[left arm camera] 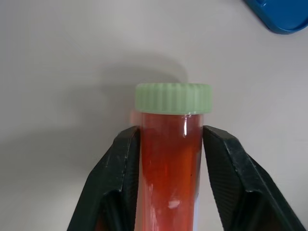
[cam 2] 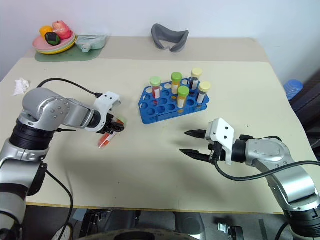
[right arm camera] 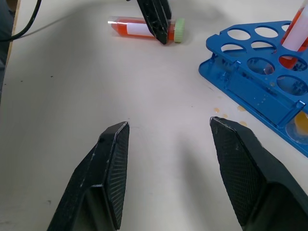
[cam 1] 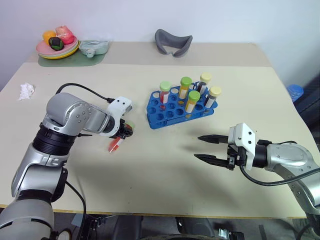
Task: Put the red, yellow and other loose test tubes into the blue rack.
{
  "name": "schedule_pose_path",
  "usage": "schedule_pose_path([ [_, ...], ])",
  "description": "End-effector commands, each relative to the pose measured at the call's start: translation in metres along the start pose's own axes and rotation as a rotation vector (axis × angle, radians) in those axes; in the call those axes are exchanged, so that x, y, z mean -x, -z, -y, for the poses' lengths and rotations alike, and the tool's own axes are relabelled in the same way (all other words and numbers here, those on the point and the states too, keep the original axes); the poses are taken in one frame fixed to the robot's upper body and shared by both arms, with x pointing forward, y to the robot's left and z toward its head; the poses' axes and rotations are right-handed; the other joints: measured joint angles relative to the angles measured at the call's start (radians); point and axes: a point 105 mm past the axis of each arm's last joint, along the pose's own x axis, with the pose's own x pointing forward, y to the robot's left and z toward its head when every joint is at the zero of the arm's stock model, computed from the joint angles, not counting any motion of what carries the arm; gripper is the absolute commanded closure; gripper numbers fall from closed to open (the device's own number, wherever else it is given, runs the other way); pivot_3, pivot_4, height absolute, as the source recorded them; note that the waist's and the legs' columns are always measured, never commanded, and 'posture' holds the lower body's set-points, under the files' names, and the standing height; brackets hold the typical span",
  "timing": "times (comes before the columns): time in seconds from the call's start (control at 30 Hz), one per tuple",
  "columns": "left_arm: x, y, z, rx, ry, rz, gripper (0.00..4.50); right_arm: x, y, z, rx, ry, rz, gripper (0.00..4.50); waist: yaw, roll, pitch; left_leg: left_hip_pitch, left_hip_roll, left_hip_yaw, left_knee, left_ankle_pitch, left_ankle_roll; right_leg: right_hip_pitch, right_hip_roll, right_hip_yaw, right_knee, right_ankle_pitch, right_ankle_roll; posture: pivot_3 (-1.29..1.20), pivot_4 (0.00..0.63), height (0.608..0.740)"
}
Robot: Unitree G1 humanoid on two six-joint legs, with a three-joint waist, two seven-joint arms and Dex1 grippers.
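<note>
one loose red test tube [cam 1: 116, 143] with a pale green cap is lying on its side on the cream table [cam 1: 150, 170], left of the blue rack [cam 1: 175, 107] and apart from it. left gripper [cam 1: 122, 134] is reaching down onto this tube; in the left wrist view its two black fingers [left arm camera: 118, 178] are pressing against both sides of the red tube just below the cap, so it is clamping the tube while the tube is still resting on the table. five capped tubes are standing upright in the rack: three with green caps, two with pale yellow caps, clustered toward the rack's far and right side, with many near holes showing vacant. right gripper [cam 1: 210, 148] is hovering low over bare table, to the right of and nearer than the rack, fingers spread apart and grasping nothing; its tips are pointing left toward the table's middle. far left corner: a plate of toy fruit [cam 1: 57, 44] is sitting on a green mat, with a crumpled white scrap [cam 1: 26, 91] nearer along the left edge. a grey curved object [cam 1: 172, 42] is lying at the far edge behind the rack.
</note>
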Motion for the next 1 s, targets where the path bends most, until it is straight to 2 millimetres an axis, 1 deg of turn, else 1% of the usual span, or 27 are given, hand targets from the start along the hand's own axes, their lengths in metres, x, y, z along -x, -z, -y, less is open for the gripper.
schedule_pose_path([
  [0.03,0.004,0.003,-0.005,0.018,-0.011,0.004,2.2,0.003,-0.008,0.003,0.042,0.005,0.018,1.79,-0.001,0.0,0.0,0.0,0.0,0.0,0.0,0.0,0.0,0.0,0.0,0.0,0.0,0.0,0.0,0.0,0.15,0.74],
  [0.13,0.005,0.006,-0.006,0.024,-0.007,0.009,2.2,0.0,-0.008,0.006,0.048,-0.007,0.021,1.79,-0.002,0.0,0.0,0.0,0.0,0.0,0.0,0.0,0.0,0.0,0.0,0.0,0.0,0.0,0.0,0.0,0.15,0.74],
  [0.23,0.005,0.009,-0.007,0.036,-0.015,0.018,3.03,-0.004,-0.008,0.009,0.055,-0.024,0.026,1.79,-0.002,0.0,0.0,0.001,0.0,0.0,0.0,0.0,0.0,0.0,0.0,0.0,0.0,0.0,0.0,0.0,0.15,0.74],
  [0.27,0.006,0.009,-0.008,0.044,-0.019,0.024,3.49,-0.004,-0.008,0.01,0.057,-0.028,0.028,1.79,0.0,0.0,0.0,0.001,0.0,0.0,0.0,0.0,0.0,0.0,0.0,0.0,0.0,0.0,0.0,0.0,0.15,0.74],
  [0.3,0.007,0.01,-0.009,0.047,-0.022,0.028,3.72,-0.005,-0.009,0.011,0.057,-0.03,0.03,1.79,-0.001,0.0,0.0,0.001,0.0,0.0,0.0,0.0,0.0,0.0,0.0,0.0,0.0,0.0,0.0,0.0,0.15,0.74],
  [0.43,0.01,0.012,-0.013,0.072,-0.038,0.051,3.72,-0.005,-0.008,0.012,0.061,-0.036,0.032,1.79,-0.001,0.0,0.0,0.0,0.0,0.0,0.0,0.0,0.0,0.0,0.0,0.0,0.0,0.0,0.0,0.0,0.15,0.74],
  [0.5,0.015,0.005,-0.01,0.071,-0.036,0.104,3.72,-0.004,-0.009,0.013,0.062,-0.037,0.033,1.79,-0.002,0.0,0.0,0.001,0.0,0.0,0.0,0.0,0.0,0.0,0.0,0.0,0.001,0.0,0.0,0.0,0.15,0.74],
  [0.57,0.026,-0.012,-0.002,0.068,0.002,0.226,3.72,-0.004,-0.009,0.013,0.061,-0.038,0.035,1.79,0.001,0.0,0.0,0.0,0.0,0.0,0.0,0.0,0.0,0.0,0.0,0.0,0.001,0.0,0.0,0.0,0.15,0.74],
  [0.63,0.048,-0.043,0.005,0.049,0.011,0.52,3.72,-0.004,-0.01,0.015,0.058,-0.033,0.038,1.79,0.002,0.0,0.0,-0.001,0.0,0.0,0.001,0.0,0.0,-0.001,0.0,0.0,0.001,0.0,0.0,0.0,0.15,0.74],
  [0.7,0.068,-0.06,0.012,-0.001,0.014,0.746,3.72,-0.005,-0.011,0.016,0.055,-0.023,0.044,1.79,0.001,0.0,0.0,-0.003,0.0,0.0,0.003,0.001,-0.002,-0.002,-0.001,0.0,0.001,0.0,0.0,0.0,0.15,0.74],
  [0.73,0.075,-0.066,0.015,-0.025,0.019,0.831,3.72,-0.005,-0.012,0.017,0.054,-0.019,0.047,1.79,0.002,0.0,0.0,-0.004,0.0,0.0,0.003,0.002,-0.004,-0.003,-0.001,-0.001,0.001,0.0,0.0,0.0,0.15,0.74],
  [0.8,0.083,-0.074,0.022,-0.062,0.054,0.926,3.72,-0.006,-0.014,0.018,0.05,0.0,0.057,1.79,0.002,0.0,0.0,-0.004,0.0,0.0,0.003,0.003,-0.005,-0.003,-0.001,-0.001,0.001,0.0,0.0,0.0,0.15,0.74],
  [0.87,0.09,-0.082,0.031,-0.03,0.178,1.019,3.72,-0.006,-0.016,0.021,0.041,0.034,0.067,1.79,0.003,0.0,0.0,-0.004,0.0,0.0,0.004,0.001,-0.002,-0.002,-0.001,-0.001,0.001,0.0,0.0,0.0,0.15,0.74],
  [0.97,0.1,-0.097,0.028,-0.021,0.227,1.177,3.72,-0.006,-0.015,0.025,0.03,0.091,0.059,1.79,0.003,0.0,0.0,-0.006,0.0,0.001,0.007,0.0,-0.001,-0.002,-0.001,-0.001,0.001,0.0,0.0,0.0,0.15,0.74],
  [1.0,0.097,-0.101,0.027,-0.047,0.228,1.204,3.72,-0.006,-0.014,0.026,0.008,0.119,0.061,1.79,0.002,0.0,0.0,-0.006,0.0,0.001,0.007,0.0,-0.001,-0.002,-0.001,-0.002,0.001,0.0,0.0,0.0,0.15,0.74],
])
